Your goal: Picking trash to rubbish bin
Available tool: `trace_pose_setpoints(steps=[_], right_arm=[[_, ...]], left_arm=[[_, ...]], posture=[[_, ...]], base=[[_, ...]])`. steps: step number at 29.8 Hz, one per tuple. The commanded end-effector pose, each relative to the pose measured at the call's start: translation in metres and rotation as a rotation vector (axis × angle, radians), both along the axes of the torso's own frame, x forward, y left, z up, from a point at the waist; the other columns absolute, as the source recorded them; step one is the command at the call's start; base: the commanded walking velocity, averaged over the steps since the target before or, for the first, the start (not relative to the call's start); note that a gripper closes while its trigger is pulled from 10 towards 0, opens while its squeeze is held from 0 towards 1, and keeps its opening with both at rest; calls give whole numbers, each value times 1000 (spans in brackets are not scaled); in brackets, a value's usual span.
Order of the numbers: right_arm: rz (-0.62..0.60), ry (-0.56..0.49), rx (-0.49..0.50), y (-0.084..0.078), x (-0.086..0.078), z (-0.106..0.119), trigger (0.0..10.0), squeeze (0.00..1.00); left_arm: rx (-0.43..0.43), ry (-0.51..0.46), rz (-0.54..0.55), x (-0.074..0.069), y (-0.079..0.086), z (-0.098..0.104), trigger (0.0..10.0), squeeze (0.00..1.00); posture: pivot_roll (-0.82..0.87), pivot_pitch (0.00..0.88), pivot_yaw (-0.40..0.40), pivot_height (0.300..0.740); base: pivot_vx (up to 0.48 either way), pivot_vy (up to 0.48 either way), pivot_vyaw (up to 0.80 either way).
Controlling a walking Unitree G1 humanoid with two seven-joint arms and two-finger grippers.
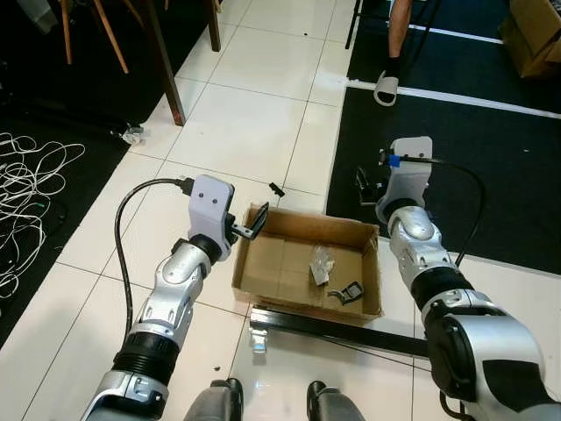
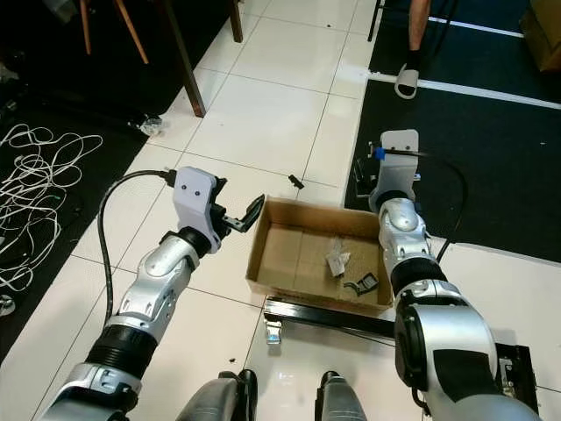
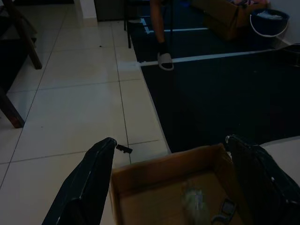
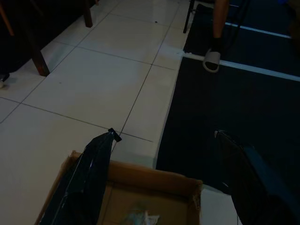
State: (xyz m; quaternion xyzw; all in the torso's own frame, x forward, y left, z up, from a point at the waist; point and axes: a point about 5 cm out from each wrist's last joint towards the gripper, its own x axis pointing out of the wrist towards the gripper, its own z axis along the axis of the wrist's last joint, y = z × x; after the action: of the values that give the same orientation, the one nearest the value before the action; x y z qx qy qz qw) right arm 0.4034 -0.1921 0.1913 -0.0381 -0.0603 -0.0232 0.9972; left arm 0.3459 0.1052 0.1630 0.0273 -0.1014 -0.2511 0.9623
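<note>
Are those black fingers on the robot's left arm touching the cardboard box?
Cannot tell. In the left eye view the left gripper meets the cardboard box rim, but it could be hovering above.

Both tools, left [image 1: 248, 230] and right [image 1: 366, 186], hang spread at the cardboard box [image 1: 263, 272] holding crumpled trash [image 1: 321, 264].

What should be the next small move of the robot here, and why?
Probably step forward and reach the left gripper to the small black scrap on the tile: both grippers are open and empty, the cardboard box already holds trash, and that scrap lies just beyond it.
</note>
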Motion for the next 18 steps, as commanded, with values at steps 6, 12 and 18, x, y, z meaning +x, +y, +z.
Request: trace_pose_setpoints(steps=[6, 12, 18], right_arm=[[35, 53, 39, 12, -6, -24, 10000, 0], [69, 34, 136, 27, -15, -41, 10000, 0], [87, 52, 132, 38, -36, -67, 10000, 0]], left_arm=[[-4, 21, 46, 0, 5, -7, 10000, 0], [-35, 22, 171, -3, 24, -7, 10000, 0], [-58, -4, 210, -14, 28, -6, 10000, 0]], posture=[[37, 260, 57, 740], [34, 240, 44, 740], [38, 194, -8, 740]], base=[[0, 0, 0], [0, 0, 0], [0, 0, 0]])
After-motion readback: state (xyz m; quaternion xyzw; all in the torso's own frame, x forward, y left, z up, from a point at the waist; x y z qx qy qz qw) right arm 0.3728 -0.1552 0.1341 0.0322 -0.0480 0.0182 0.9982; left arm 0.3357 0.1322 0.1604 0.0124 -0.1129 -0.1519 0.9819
